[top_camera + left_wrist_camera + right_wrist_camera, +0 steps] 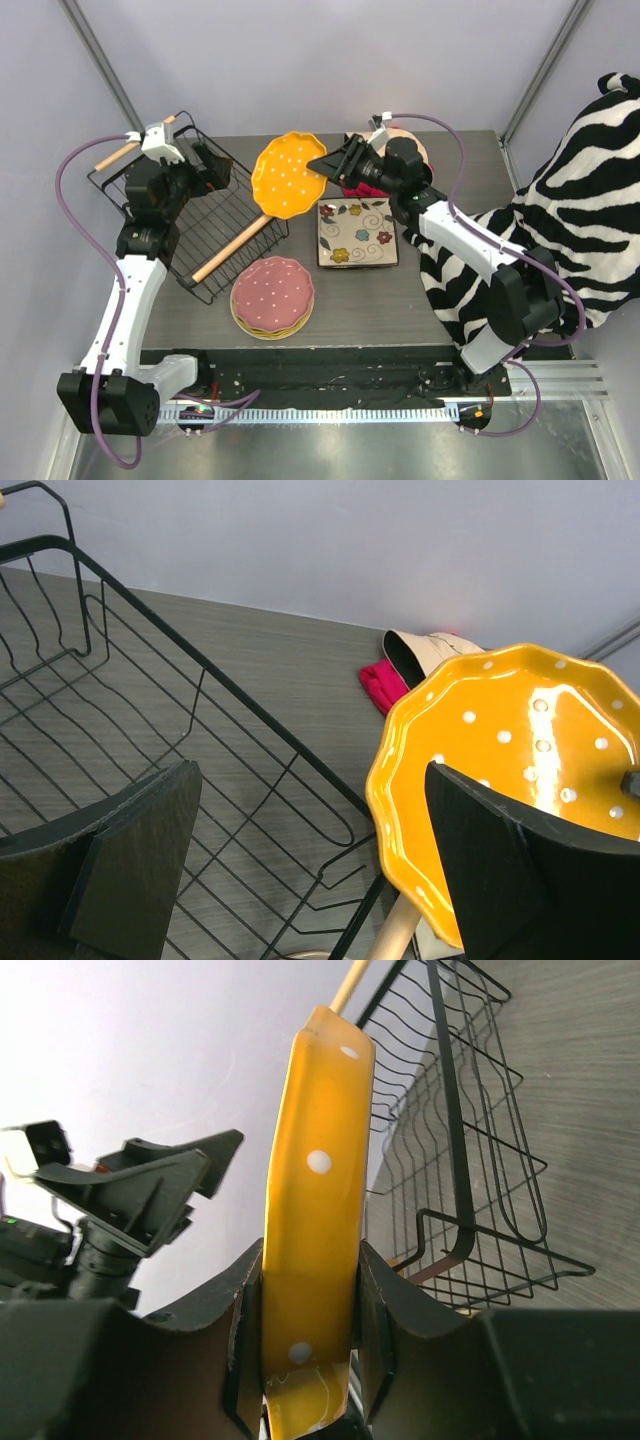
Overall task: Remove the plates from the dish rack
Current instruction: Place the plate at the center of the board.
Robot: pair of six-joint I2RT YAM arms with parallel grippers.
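Nearest the arm bases, just off the dish rack's [205, 228] front right corner, a stack of round scalloped plates [270, 325] is seen on the desk [380, 310]. A pink dotted plate [272, 293] lies on top, and a yellowish rim shows beneath it.

Further back, to the right of the rack, a square cream plate [357, 232] with a dark rim and coloured flowers is laid flat on the desk. A zebra-striped cloth [570, 210] is draped farther right of the rack, at the desk's edge.

Over the rack's far left part, the left tool [207, 168] is held released. Its fingers [130, 870] are spread wide with nothing between them, and rack wires are seen through the gap.

At the rack's far right side, an orange dotted scalloped plate [288, 175] is grasped at its right rim by the right tool [335, 160], whose fingers [385, 1310] are clenched on both faces of the rim. From above the plate overlaps the rack's far right edge; whether it touches the rack cannot be told.

Farthest back, right of the rack, a cream cap [425, 650] and a red cloth [383, 685] lie touching on the desk.
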